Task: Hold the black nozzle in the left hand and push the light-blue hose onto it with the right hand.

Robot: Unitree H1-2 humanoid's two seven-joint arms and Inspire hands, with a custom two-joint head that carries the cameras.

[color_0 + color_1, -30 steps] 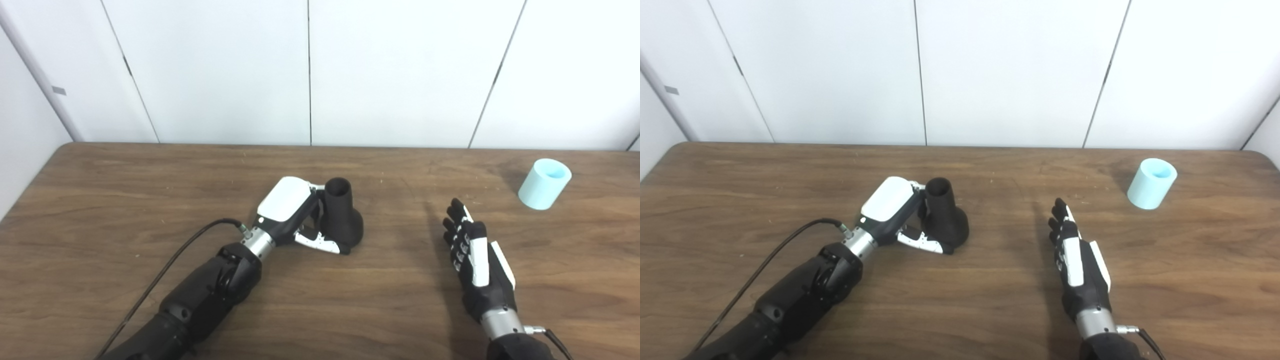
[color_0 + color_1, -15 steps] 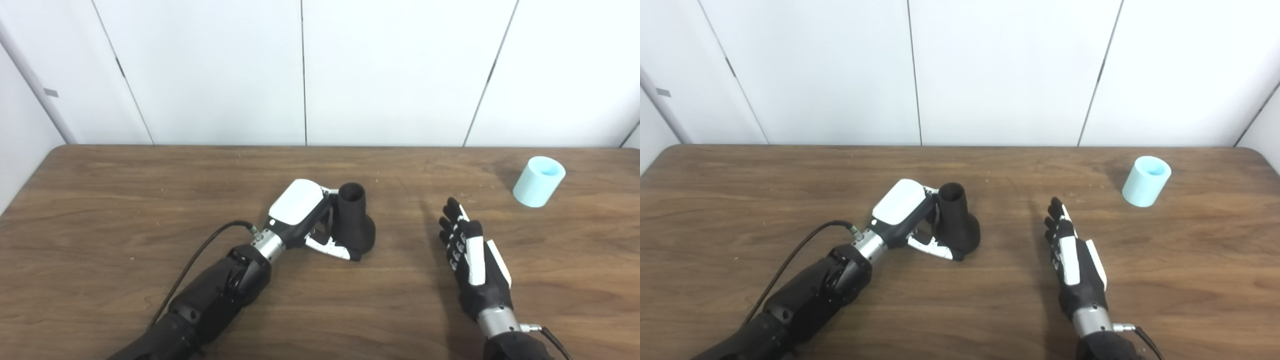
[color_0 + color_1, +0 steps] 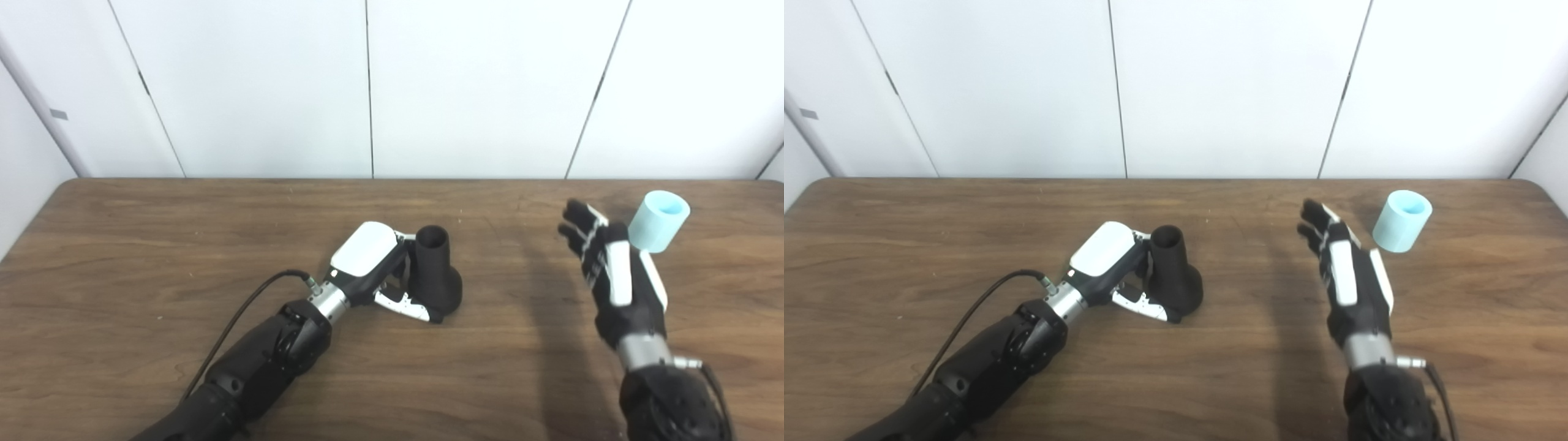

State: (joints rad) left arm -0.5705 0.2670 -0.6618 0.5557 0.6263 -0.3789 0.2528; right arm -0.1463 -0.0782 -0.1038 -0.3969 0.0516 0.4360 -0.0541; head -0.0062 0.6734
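The black nozzle stands upright on its wide base at the middle of the wooden table, narrow mouth up. My left hand is shut on it from the left, fingers behind the neck and thumb across the base. The light-blue hose, a short open cylinder, stands upright at the back right. Raised above the table just left of and nearer than the hose is my right hand, open with fingers spread. The right eye view shows a gap between that hand and the hose.
A black cable runs along the left forearm over the table. White wall panels rise just behind the table's far edge. The table's rounded right corner lies close to the hose.
My right hand has risen higher and moved forward and right, toward the hose. My left hand slid the nozzle slightly right a second ago, then held still. The camera shifted a little.
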